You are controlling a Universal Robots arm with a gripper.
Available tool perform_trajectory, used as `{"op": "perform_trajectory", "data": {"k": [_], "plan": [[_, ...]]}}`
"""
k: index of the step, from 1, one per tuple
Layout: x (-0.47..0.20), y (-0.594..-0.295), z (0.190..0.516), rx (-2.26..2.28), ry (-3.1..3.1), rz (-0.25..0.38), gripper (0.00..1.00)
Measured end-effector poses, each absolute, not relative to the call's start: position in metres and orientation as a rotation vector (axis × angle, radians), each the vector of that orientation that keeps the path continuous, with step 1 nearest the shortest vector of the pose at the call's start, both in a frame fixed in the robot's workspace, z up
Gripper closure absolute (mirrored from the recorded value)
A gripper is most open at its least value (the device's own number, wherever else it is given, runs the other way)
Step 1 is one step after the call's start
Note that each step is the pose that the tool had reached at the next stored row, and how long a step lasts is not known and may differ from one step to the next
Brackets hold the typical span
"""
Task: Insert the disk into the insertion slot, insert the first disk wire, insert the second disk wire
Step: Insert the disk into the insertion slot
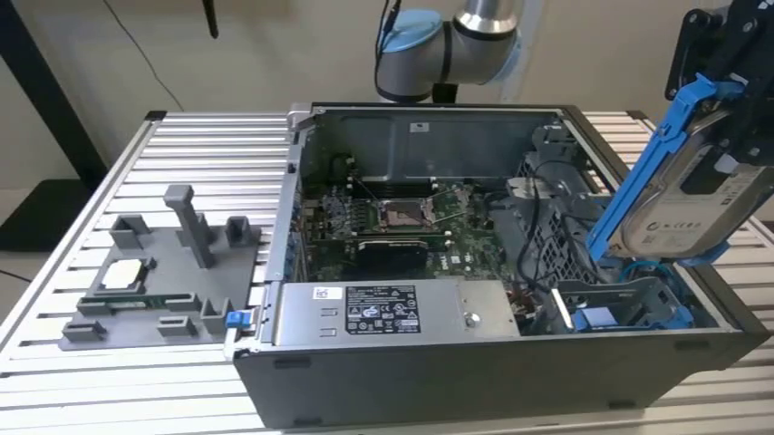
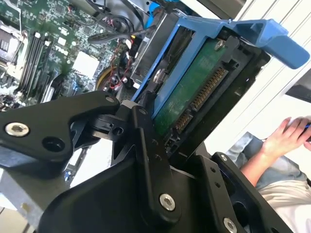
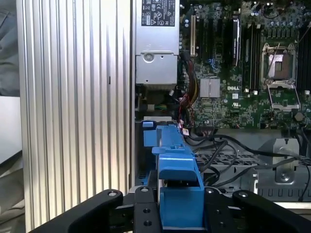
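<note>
Black claw (image 3: 181,206) clamped the disk (image 1: 680,204) by its blue frame, holding it tilted; the insertion slot (image 1: 623,306) lay below the claw, inside the open computer case (image 1: 484,381).

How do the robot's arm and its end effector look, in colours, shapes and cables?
The arm has silver-grey round tubes and joints with light blue caps; a thin black cable runs beside it. The end effector is matte black, built of flat angular link plates with rounded ends, joined by silver screws.
</note>
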State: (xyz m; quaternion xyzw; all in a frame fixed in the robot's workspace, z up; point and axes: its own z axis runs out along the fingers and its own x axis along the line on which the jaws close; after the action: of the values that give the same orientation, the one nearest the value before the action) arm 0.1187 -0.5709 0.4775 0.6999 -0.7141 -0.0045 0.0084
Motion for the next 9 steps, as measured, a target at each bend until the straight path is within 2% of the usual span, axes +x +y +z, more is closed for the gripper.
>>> {"op": "perform_trajectory", "data": {"k": [9], "plan": [[0.1186, -0.5712, 0.4729, 2.187, -2.231, -0.013, 1.00]]}}
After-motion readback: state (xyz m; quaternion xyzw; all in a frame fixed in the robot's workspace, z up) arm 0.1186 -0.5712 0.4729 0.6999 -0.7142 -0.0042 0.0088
